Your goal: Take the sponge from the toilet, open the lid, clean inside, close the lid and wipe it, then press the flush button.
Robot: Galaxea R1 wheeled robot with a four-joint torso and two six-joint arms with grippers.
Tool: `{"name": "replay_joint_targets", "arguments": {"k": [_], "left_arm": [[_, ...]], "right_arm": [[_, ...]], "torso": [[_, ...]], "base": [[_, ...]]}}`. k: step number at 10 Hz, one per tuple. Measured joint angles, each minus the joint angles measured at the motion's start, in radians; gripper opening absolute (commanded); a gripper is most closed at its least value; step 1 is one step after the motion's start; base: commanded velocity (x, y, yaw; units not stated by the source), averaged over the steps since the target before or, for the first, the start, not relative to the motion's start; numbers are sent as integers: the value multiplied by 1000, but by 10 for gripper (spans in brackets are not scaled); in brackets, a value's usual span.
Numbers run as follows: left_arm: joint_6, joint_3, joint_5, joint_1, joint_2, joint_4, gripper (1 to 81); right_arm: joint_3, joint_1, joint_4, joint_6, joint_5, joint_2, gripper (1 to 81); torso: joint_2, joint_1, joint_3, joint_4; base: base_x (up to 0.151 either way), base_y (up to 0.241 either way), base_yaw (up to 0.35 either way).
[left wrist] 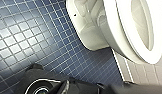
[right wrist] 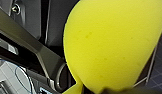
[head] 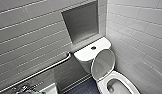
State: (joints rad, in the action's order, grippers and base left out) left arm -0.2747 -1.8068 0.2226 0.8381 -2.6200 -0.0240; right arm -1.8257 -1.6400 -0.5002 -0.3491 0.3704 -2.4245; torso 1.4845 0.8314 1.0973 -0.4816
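Three views, each with its own share of the room. From the head: looks down on the toilet (head: 101, 83) at lower right, with the lid (head: 103, 63) raised and leaning back toward the tank (head: 90, 51), a round flush button (head: 93, 47) on the tank top and the bowl open beneath. Takes in as well a grab bar (head: 47, 66) slanting across the grey tiled wall at left, and a recessed niche (head: 82, 21) above the tank.

From the left wrist: faces the dark blue mosaic floor (left wrist: 34, 32) and, at upper right, the toilet's glossy base and white seat rim (left wrist: 119, 27). Left gripper (left wrist: 127, 88) dark and blurred along the bottom edge; cannot tell its state.

From the right wrist: meets the sponge (right wrist: 112, 42) — bright yellow, very close, spread across the frame's right side. Narrows to a pinch at the bottom edge, clamped there by the right gripper (right wrist: 102, 89).
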Motion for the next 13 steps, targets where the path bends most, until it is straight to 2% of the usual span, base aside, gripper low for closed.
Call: {"name": "replay_joint_targets", "arguments": {"k": [3,5,6,7,8,9,10,11,13], "left_arm": [[-10,0,16,-35,-3,57,811],[-10,-1,10,-90,-4,92,811],[-10,-3,11,-100,-7,105,811],[-11,-12,16,-111,-16,128,811],[-12,-26,16,-130,-27,153,811],[-15,-44,12,-157,-34,174,811],[-21,-66,10,-186,-42,185,811],[-46,-90,8,-209,-57,190,811],[-121,-144,1,-252,-88,199,811]], "right_arm": [[-104,-26,0,-1,1,-79,10],[-142,-63,45,2,-52,-112,10],[-171,-57,86,20,-51,-101,10],[-184,-47,126,65,-46,-92,10],[-187,-47,186,134,-54,-91,10],[-189,-54,278,217,-70,-99,10],[-201,-61,351,278,-64,-113,10],[-225,-64,403,301,-61,-119,10],[-243,-64,416,314,-51,-121,10]], "torso": [[0,0,0,0],[0,0,0,0],[0,0,0,0],[0,0,0,0],[0,0,0,0],[0,0,0,0],[0,0,0,0],[0,0,0,0],[0,0,0,0]], "base": [[0,0,0],[0,0,0],[0,0,0],[0,0,0],[0,0,0],[0,0,0],[0,0,0],[0,0,0],[0,0,0]]}}
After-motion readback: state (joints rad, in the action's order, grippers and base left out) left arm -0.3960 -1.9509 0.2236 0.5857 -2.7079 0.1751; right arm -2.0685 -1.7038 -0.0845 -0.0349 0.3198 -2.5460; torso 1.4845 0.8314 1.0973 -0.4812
